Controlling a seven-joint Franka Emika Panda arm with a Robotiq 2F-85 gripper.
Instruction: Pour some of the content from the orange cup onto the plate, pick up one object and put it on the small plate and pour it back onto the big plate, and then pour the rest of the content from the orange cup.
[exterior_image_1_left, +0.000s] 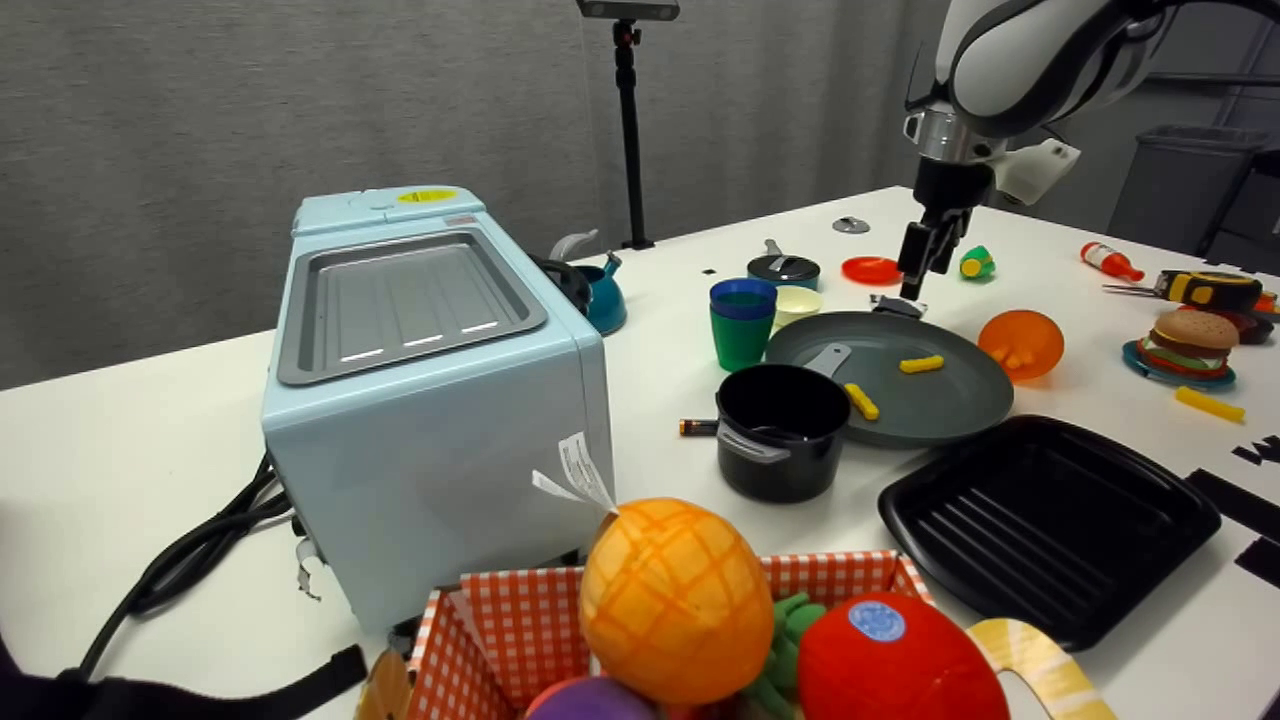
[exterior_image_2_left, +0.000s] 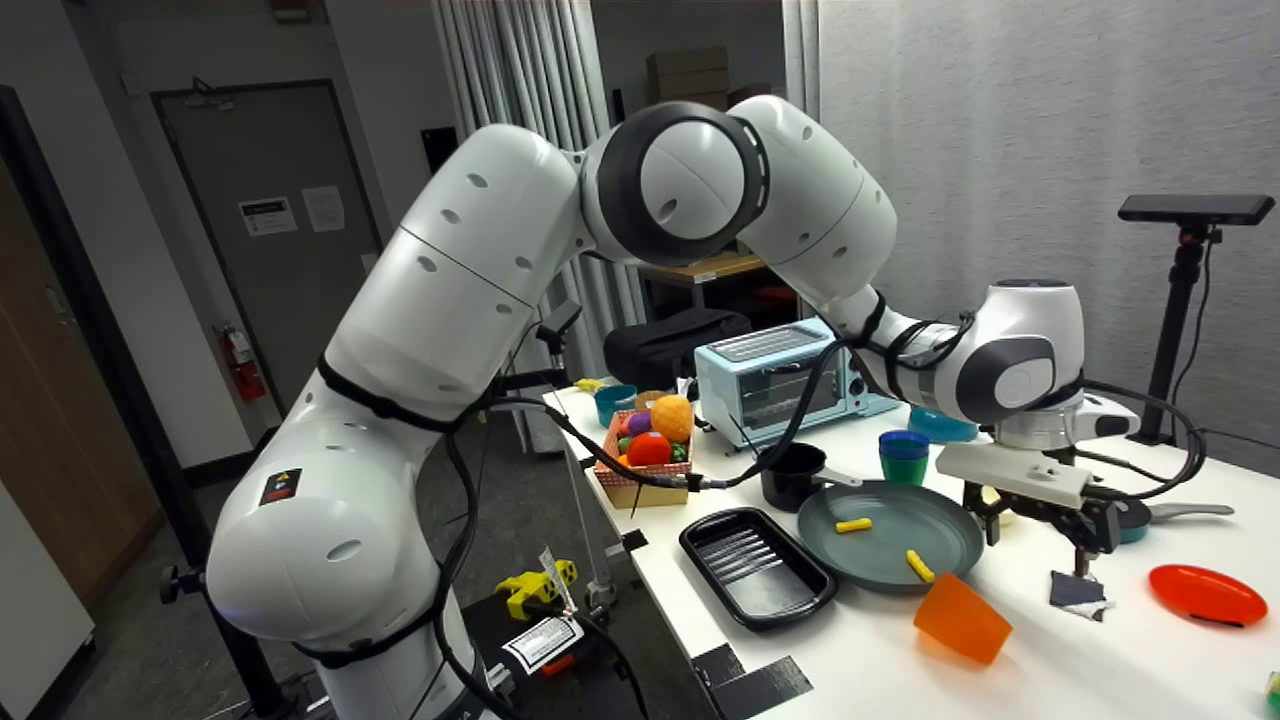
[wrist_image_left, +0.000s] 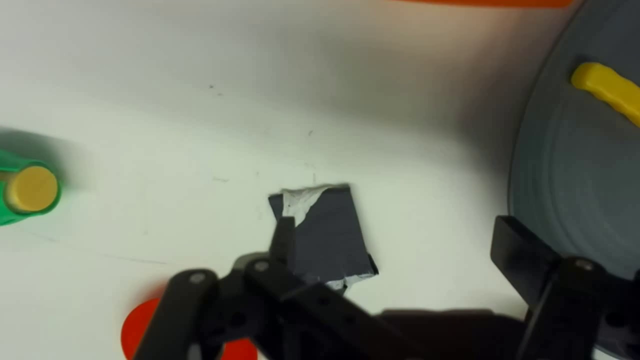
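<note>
The orange cup (exterior_image_1_left: 1022, 345) lies on its side by the rim of the big grey plate (exterior_image_1_left: 940, 405), also seen so in an exterior view (exterior_image_2_left: 962, 620). Blurred shapes show inside the cup. Two yellow pieces (exterior_image_1_left: 921, 364) (exterior_image_1_left: 861, 401) lie apart on the big plate; one shows in the wrist view (wrist_image_left: 610, 91). Another yellow piece (exterior_image_1_left: 1210, 404) lies on the table. The pale small plate (exterior_image_1_left: 797, 302) is behind the big plate, partly hidden by stacked cups. My gripper (wrist_image_left: 394, 225) is open and empty, above the table between the big plate and a red dish (exterior_image_2_left: 1207, 595).
A black pot (exterior_image_1_left: 783, 440) and a black ridged tray (exterior_image_1_left: 1050, 530) stand beside the big plate. Blue and green stacked cups (exterior_image_1_left: 743, 325) stand near the small plate. A lidded pan (exterior_image_1_left: 783, 268), a small green object (exterior_image_1_left: 977, 263) and a toy burger (exterior_image_1_left: 1188, 345) are around.
</note>
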